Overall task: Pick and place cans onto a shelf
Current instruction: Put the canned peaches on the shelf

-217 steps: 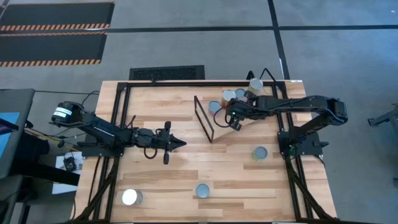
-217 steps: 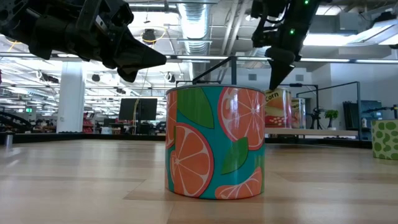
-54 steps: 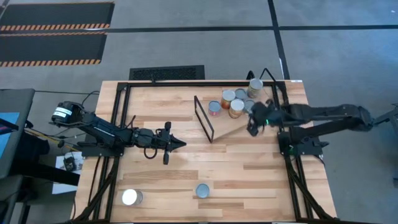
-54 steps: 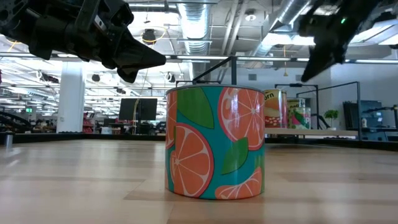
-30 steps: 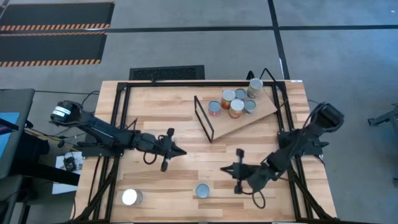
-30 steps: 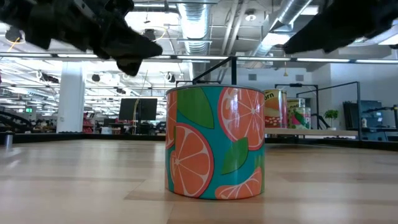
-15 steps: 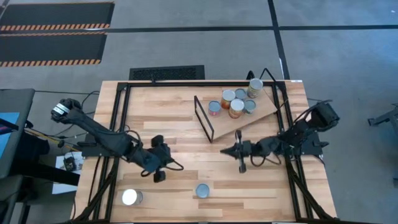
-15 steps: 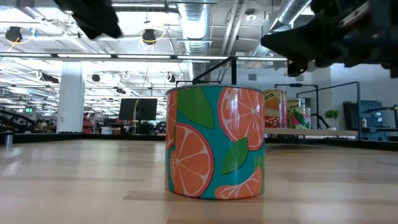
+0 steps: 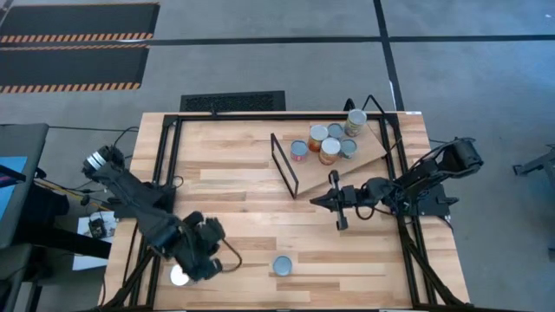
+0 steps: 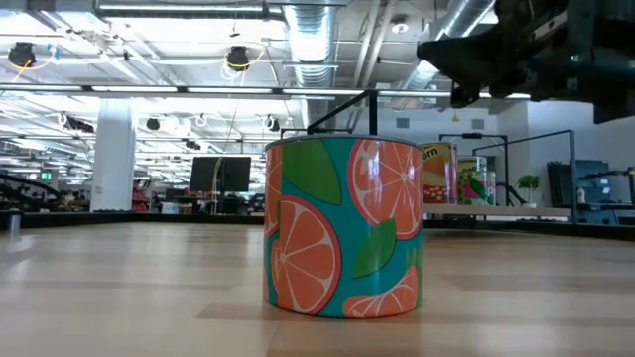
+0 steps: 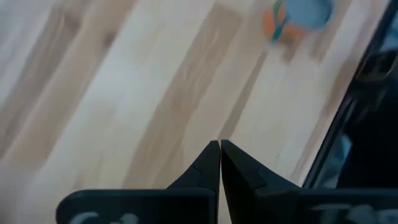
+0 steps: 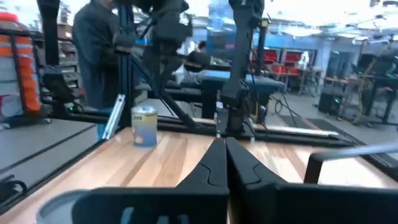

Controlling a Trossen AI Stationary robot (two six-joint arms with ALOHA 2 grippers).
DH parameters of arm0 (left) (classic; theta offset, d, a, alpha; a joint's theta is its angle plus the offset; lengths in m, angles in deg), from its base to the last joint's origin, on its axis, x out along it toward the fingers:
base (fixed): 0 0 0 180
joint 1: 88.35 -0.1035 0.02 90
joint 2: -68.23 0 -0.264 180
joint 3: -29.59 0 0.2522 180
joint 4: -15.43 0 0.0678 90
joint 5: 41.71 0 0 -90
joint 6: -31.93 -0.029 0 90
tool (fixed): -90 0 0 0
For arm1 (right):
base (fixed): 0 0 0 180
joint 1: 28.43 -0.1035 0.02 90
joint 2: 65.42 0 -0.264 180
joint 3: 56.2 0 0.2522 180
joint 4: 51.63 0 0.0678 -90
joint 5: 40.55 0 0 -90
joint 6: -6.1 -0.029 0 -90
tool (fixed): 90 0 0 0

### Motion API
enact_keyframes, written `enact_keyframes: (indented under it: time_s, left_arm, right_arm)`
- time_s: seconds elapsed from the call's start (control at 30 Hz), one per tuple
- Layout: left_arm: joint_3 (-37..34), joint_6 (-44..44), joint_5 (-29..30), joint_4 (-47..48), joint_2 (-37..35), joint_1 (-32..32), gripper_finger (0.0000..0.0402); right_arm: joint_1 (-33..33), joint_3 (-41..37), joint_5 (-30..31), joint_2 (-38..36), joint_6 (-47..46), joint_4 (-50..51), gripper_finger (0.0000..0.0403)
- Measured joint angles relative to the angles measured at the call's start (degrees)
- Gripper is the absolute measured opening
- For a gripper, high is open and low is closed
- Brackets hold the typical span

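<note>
1. High view: left gripper [image 9: 205,251] is swinging down from mid-table toward the white-topped can [image 9: 179,276] at the near-left corner, fingers together, empty.
2. Right gripper [image 9: 333,201] is idling mid-table, fingers together, after dropping its can on the shelf [image 9: 373,149].
3. Six cans are sitting on the shelf; the blue-topped can [image 9: 282,265] is waiting too.

On the bench [image 9: 260,173], the shelf [image 9: 347,165] sits at the far right — 6 cans [image 9: 328,143] clustered on it. 2 more stand near the front edge: 1 [image 9: 282,265] at centre, 1 [image 9: 179,276] left, beside the left tool [image 9: 211,260]. The right tool [image 9: 334,201] hangs just before the shelf.
</note>
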Motion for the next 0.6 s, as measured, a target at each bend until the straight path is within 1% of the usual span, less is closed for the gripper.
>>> enact_keyframes:
  time_s: [0.17, 0.3, 0.43, 0.6]
  left_arm:
    - [10.92, 10.67, -7.40, 13.36, 9.17, 2.76, 0.0000]
    - [17.84, 18.84, -11.80, 19.45, 14.84, 4.84, 0.0005]
    - [19.67, 23.89, -14.33, 19.52, 17.76, 6.78, 0.0029]
    - [19.17, 28.23, -15.63, 19.60, 19.76, 8.39, 0.0083]
  right_arm:
    - [2.33, 0.00, -4.51, -2.33, 0.43, 0.74, 0.0003]
    - [2.78, 0.00, -6.20, -2.76, 0.22, 0.72, 0.0006]
    - [2.65, 0.00, -6.35, -2.67, 0.15, 0.94, 0.0004]
    - [1.98, 0.00, -7.06, -2.67, -0.33, 0.92, 0.0005]
